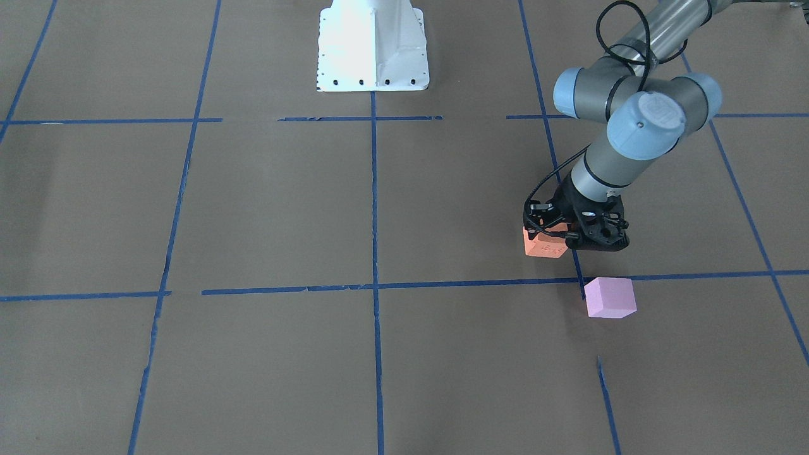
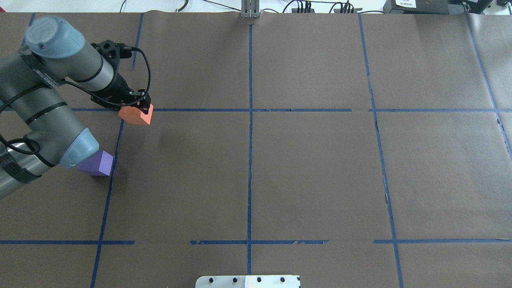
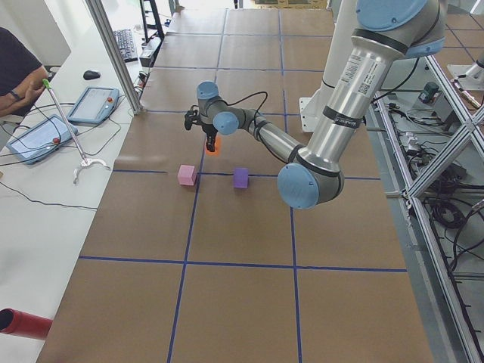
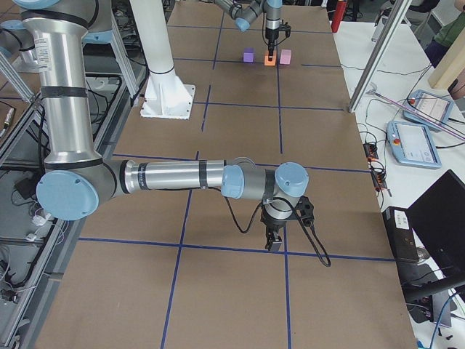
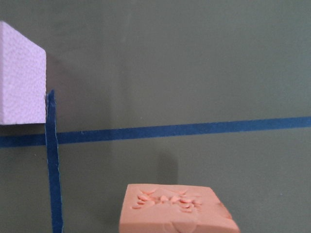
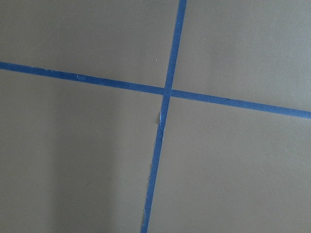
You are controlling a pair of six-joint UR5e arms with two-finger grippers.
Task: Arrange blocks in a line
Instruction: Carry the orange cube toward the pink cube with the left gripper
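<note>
Three blocks are before you, two on the brown surface [image 2: 312, 180] and one held above it in a grip. The left hand [image 2: 138, 107] is clamped on the orange block [image 1: 542, 246], raised beside a blue tape line [image 1: 442, 285]. The pink block [image 1: 610, 297] lies near it at a tape crossing, not touching. The purple block [image 2: 100, 163] rests apart, partly hidden by the left arm's elbow in your overhead view. From the right end, orange shows between the other two. Your right hand [image 4: 274, 243] hangs over another crossing, well apart from the blocks; open or closed, you cannot tell.
</note>
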